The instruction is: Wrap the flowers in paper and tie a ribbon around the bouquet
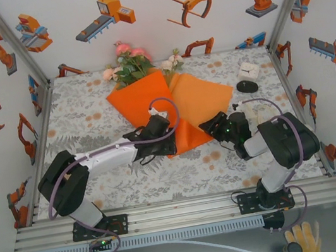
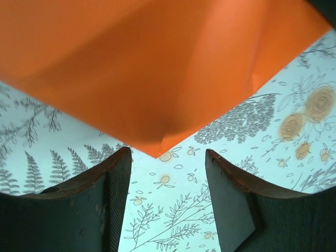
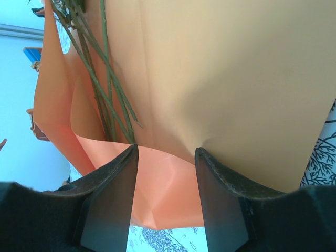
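The orange paper (image 1: 151,103) lies folded at the centre of the top view on the floral-print surface (image 1: 102,194), with the flowers (image 1: 129,65) spilling from its wide end at upper centre. The left gripper (image 1: 159,133) sits at the sheet's lower left; in its wrist view (image 2: 168,173) the jaws stand apart and empty, a paper (image 2: 157,68) corner just ahead of the gap. The right gripper (image 1: 216,125) meets the sheet's lower right edge, and its wrist view (image 3: 165,168) shows the jaws apart, a fold of paper (image 3: 236,79) lying in the gap and the green stems of the flowers (image 3: 107,68) at upper left.

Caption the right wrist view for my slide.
Open right end effector at the orange paper fold, flower stems tucked inside.
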